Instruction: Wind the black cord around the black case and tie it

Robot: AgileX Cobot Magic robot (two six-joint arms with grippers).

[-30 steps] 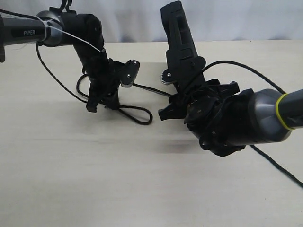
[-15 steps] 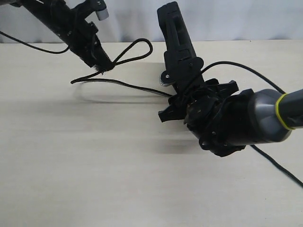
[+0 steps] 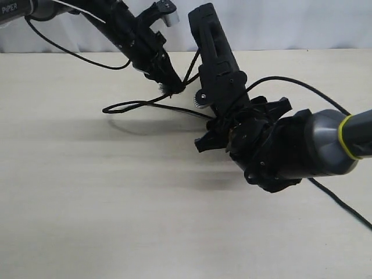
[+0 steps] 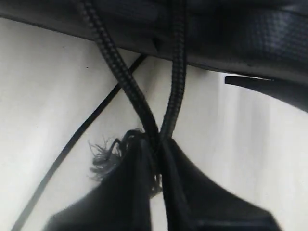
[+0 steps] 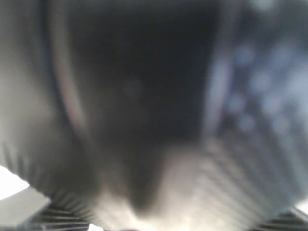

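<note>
Exterior: holding case up off surface, tilted, lower end clamped in right jaws; pinching cord at its frayed knot with left jaws, closed on it, just beside the case's left edge; trailing one slack loop of cord out to the left above the surface, then back toward the case's lower end; can't confirm a full turn round the case from here.

Left wrist: jaws together on the cord, gripping right at the fuzzy frayed bit; running two strands from the pinch up to the edge of the case, both passing out of sight there; leaving a thinner-looking stretch of cord lying across the surface below.

Right wrist: blurred, nothing but a dark mass against the lens, probably the case; can't read the jaws here, going by exterior for the clamp.

Progress, judged: early; looks like looping the knotted end over the case, so wrap barely begun at best; left to do: pull slack in, lay turns round the body, then tie; no tie anywhere yet.
</note>
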